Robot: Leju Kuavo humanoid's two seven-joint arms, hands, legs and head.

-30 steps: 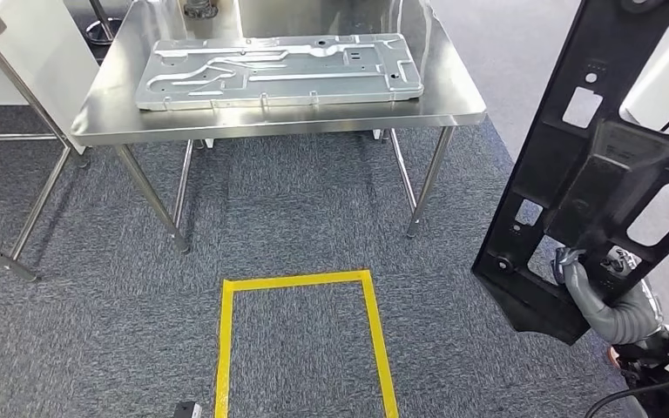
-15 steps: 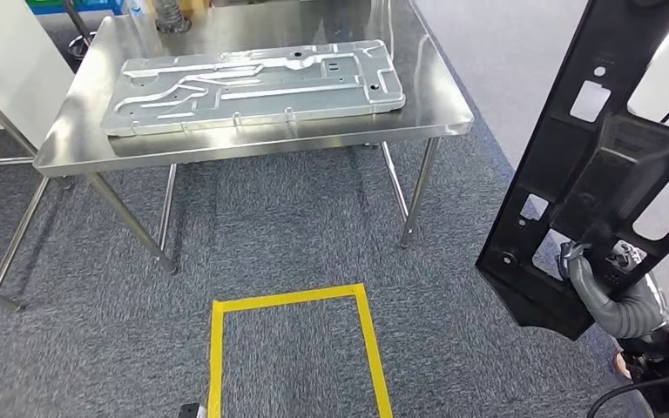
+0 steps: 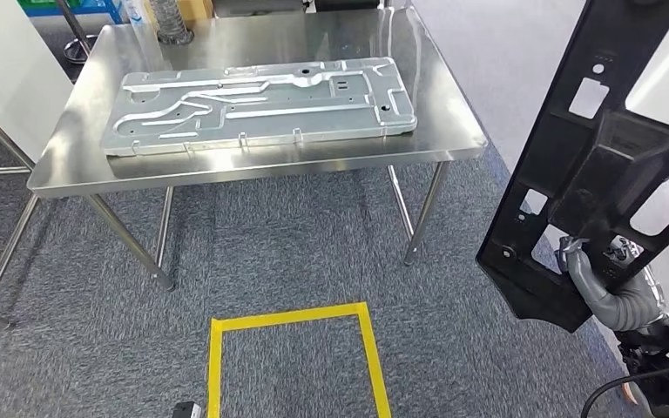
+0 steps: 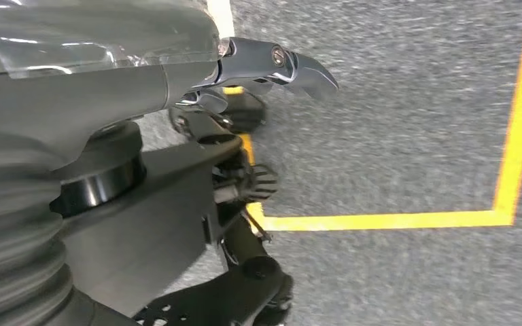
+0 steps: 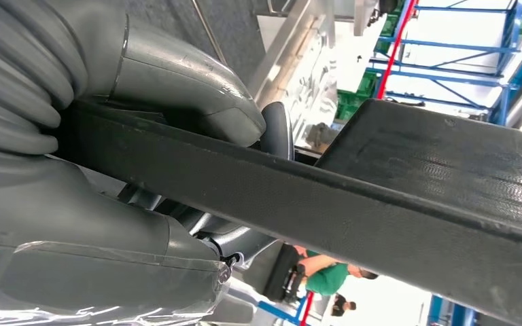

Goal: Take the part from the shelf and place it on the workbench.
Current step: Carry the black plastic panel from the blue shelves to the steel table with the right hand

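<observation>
From the head view I see my right robot hand [image 3: 594, 277], grey and rubbery with a ribbed wrist cover, wrapped around the lower part of a long, flat black plastic panel with rectangular and rounded cut-outs [image 3: 605, 148]; the panel stands nearly upright at the right, well apart from the brushed stainless-steel tabletop [image 3: 96, 148] ahead. On that tabletop lies a large stamped silver sheet-metal plate with raised ribs and channels [image 3: 257, 103]. On the grey speckled carpet [image 3: 296, 235] below is a rectangle of yellow tape [image 3: 289, 315]. In the left wrist view my left robot hand [image 4: 272, 64] hangs over the carpet with its glossy dark fingers curled and nothing in them. In the right wrist view the thick grey thumb [image 5: 183, 88] presses on the panel's matte, finely textured edge.
</observation>
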